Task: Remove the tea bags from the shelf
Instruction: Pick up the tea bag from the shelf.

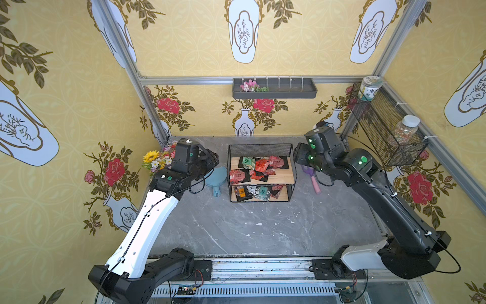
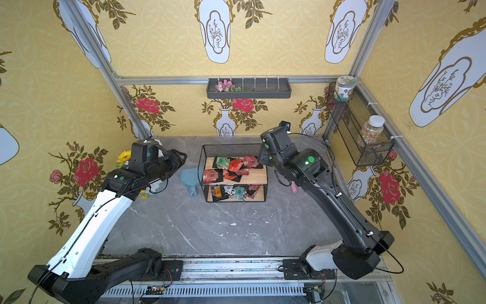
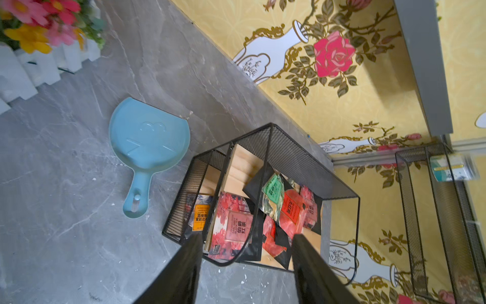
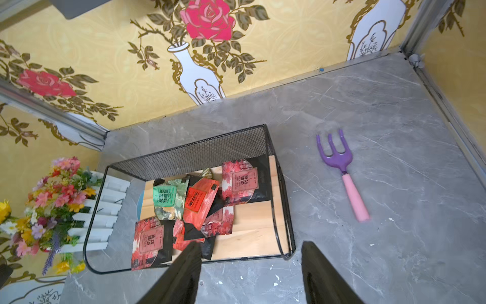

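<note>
Foil tea bags [image 1: 259, 168] are lying flat, askew, on 2 tiers of the shelf [image 1: 260, 150]; being square, they are showing no long axis. Left gripper [image 3: 247, 237] and right gripper [image 4: 251, 243] are flanking the shelf, jaws apart, empty. Advisable: approaching its open front, pinching 1 overhanging edge.

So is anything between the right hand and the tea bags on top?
Nothing solid that I can see. The top tea bags lie uncovered, and only thin side wires of the shelf run between them and the right hand.
</note>
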Available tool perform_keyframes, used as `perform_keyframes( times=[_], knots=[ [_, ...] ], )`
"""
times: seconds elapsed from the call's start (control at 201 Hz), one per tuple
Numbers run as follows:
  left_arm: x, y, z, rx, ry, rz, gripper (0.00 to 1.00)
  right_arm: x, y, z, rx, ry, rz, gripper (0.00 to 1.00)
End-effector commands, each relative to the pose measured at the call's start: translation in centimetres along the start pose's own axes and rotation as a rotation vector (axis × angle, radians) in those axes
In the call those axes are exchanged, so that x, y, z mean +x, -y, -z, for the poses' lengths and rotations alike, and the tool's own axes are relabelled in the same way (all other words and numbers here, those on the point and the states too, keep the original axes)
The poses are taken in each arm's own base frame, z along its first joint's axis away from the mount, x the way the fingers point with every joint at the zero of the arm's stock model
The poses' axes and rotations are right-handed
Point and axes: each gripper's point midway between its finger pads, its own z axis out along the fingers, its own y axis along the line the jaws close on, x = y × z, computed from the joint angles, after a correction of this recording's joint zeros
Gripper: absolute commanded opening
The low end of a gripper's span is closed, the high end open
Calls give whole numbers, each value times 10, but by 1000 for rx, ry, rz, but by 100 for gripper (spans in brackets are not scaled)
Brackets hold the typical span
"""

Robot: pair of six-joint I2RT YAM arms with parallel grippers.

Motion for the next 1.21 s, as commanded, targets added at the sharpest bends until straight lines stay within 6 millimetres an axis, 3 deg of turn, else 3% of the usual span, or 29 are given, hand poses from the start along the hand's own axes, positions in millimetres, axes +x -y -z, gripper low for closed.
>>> perform_keyframes(
  times=[0.0, 0.219, 0.493, 0.812, 1.17, 1.205],
  knots=[
    [19, 11, -2, 49, -93, -86, 55, 9, -8, -4, 20, -35, 64, 61],
    [34, 8, -12, 7, -135, -159, 50, 30, -45, -13, -7, -97, 151, 59],
    [42, 4, -25, -19, -155, -198, 47, 54, -68, -33, -36, -186, 158, 56],
    [47, -1, -38, -40, -157, -217, 39, 70, -75, -60, 15, -240, 66, 52],
    [49, -4, -49, -57, -165, -241, 30, 68, -83, -88, 32, -273, 60, 52],
    [58, 1, -49, -47, -183, -263, 30, 68, -83, -89, 32, -274, 60, 52]
  ],
)
